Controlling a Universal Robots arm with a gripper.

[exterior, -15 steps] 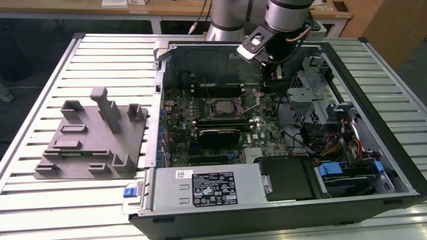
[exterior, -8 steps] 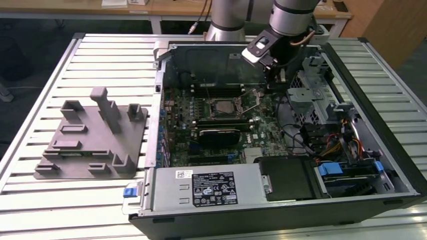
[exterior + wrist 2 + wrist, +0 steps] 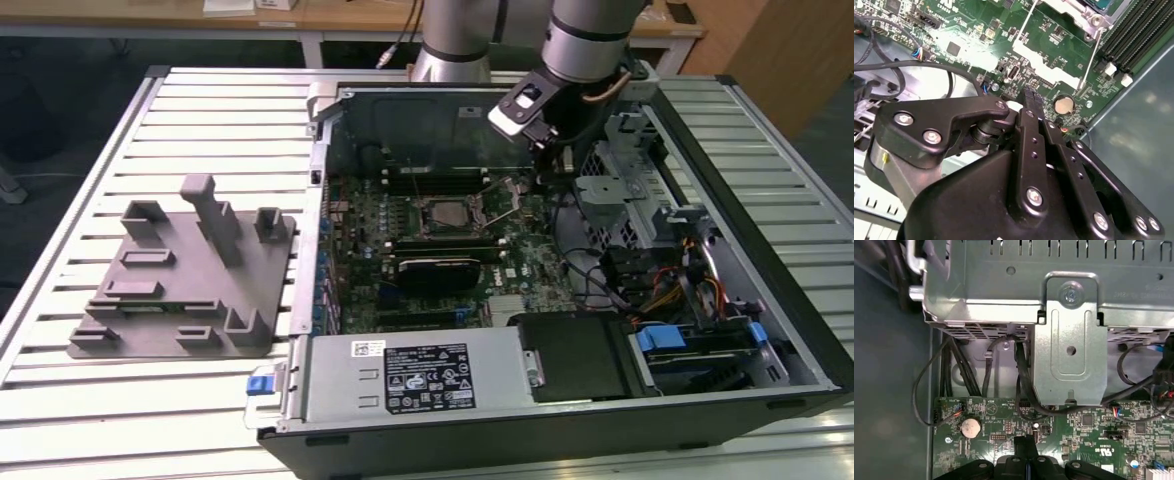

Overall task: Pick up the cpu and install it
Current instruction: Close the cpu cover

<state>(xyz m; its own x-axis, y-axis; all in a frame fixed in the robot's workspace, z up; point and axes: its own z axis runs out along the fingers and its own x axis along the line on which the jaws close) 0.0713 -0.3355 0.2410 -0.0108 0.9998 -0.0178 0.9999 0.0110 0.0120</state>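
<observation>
Hanging inside the open computer case [image 3: 601, 435], the tool [image 3: 555, 155] [image 3: 1029, 96] [image 3: 1025, 441] has its fingers pressed together with nothing between them. In both wrist views its tips sit close above the green motherboard [image 3: 521, 265], near a round coin battery [image 3: 1063, 104] [image 3: 970, 427]. The cpu [image 3: 447, 212] lies in the socket, to the exterior view's left of the tool, with the metal frame [image 3: 505, 200] raised beside it.

Exterior view looks down on the computer case [image 3: 534, 440]; both close wrist views share the motherboard [image 3: 969, 30] [image 3: 1079, 440]
</observation>
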